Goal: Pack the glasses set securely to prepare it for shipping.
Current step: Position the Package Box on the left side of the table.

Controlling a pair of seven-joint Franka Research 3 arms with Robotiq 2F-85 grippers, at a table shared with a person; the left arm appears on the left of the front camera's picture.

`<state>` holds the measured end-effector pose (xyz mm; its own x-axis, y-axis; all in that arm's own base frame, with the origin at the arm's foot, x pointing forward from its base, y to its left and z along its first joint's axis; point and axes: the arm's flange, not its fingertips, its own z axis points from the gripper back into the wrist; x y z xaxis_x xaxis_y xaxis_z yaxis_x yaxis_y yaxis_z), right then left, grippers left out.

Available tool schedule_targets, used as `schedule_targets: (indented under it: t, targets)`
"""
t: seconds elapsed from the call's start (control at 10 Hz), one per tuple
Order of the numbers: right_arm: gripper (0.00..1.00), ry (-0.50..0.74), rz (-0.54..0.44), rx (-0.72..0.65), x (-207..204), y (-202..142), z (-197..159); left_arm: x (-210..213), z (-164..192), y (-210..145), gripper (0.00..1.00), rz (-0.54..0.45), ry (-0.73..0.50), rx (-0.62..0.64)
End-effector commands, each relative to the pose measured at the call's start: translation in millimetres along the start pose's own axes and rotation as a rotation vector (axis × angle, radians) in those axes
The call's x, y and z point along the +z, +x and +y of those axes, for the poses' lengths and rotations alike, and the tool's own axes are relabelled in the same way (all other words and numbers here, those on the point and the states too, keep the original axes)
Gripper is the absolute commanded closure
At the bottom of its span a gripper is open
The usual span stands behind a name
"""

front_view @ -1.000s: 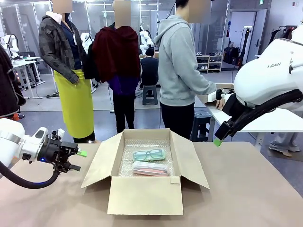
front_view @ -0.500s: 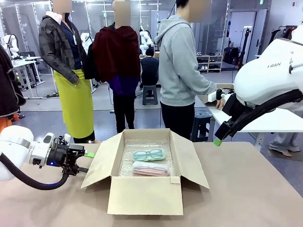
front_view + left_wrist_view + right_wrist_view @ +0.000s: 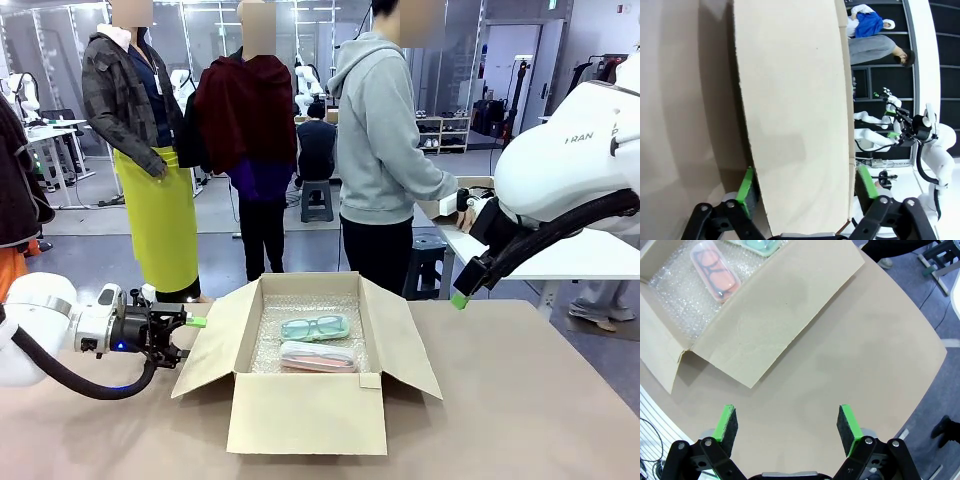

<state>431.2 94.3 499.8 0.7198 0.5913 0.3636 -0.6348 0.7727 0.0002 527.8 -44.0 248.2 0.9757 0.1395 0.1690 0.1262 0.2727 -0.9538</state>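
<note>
The mint-green case (image 3: 314, 327) showing spectacle frames and the pale pink case (image 3: 318, 356) lie side by side on bubble wrap inside the open cardboard box (image 3: 306, 413). My left gripper (image 3: 192, 338) is open at the box's left flap (image 3: 210, 340). In the left wrist view the flap (image 3: 790, 115) runs between the two green pads of the left gripper (image 3: 805, 186). My right gripper (image 3: 460, 298) hangs above the table to the right of the box. It is open (image 3: 787, 422) and holds nothing. In its wrist view lie the right flap (image 3: 785, 310), the pink case (image 3: 715, 271) and an edge of the mint case (image 3: 760, 244).
All of the box's flaps stand open. Bare tan tabletop (image 3: 520, 400) surrounds the box. A person in a grey hoodie (image 3: 385, 150) stands past the far edge, turned toward a side table (image 3: 560, 262). Other people stand farther back.
My left gripper has moved right across the table until its fingers reach the box's left flap. The right arm, box and cases have not moved.
</note>
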Motion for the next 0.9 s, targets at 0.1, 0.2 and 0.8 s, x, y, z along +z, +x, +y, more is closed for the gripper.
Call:
schedule_targets:
  t: [0.1, 0.2, 0.8]
  targets:
    - [0.0, -0.006, 0.008, 0.017, 2.5, 1.1, -1.1, 6.8, 3.5, 2.9, 0.29, -0.01, -0.064, -0.033]
    - [0.0, -0.006, 0.008, 0.017, 2.5, 1.1, -1.1, 8.7, 1.6, 2.2, 0.37, -0.012, -0.071, -0.038]
    - [0.0, -0.006, 0.008, 0.017, 2.5, 1.1, -1.1, 8.8, -4.7, 1.4, 1.0, -0.003, -0.074, -0.065]
